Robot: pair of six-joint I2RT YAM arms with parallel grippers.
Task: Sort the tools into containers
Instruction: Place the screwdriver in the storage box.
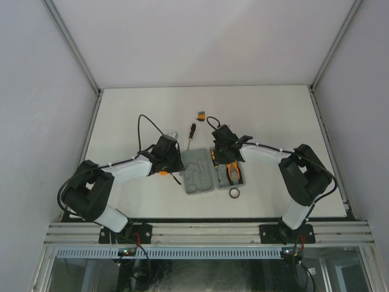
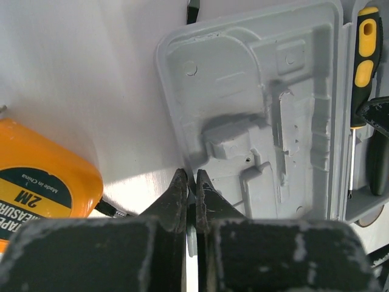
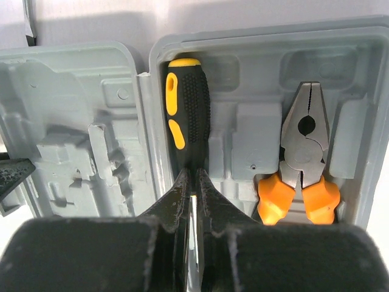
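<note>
White surface [image 1: 273,115] carrying an open grey tool case [image 1: 196,179], with both grippers closed at it.
The case lies flat near the front, its two halves side by side. The left gripper [image 2: 189,182] is closed at the left rim of the left half; whether it pinches the rim cannot be told. The right gripper [image 3: 191,182] is closed over the right half, its tips at the handle end of a black-and-yellow screwdriver [image 3: 185,109] lying in a recess; a grip on it cannot be told. Orange-handled pliers [image 3: 302,164] sit in the next recess. A second screwdriver [image 1: 191,135] lies just beyond the case. An orange tape measure [image 2: 42,176] rests left of the case, a black ring [image 1: 234,194] lies in front, and a small orange-black block [image 1: 200,114] sits farther back.
</note>
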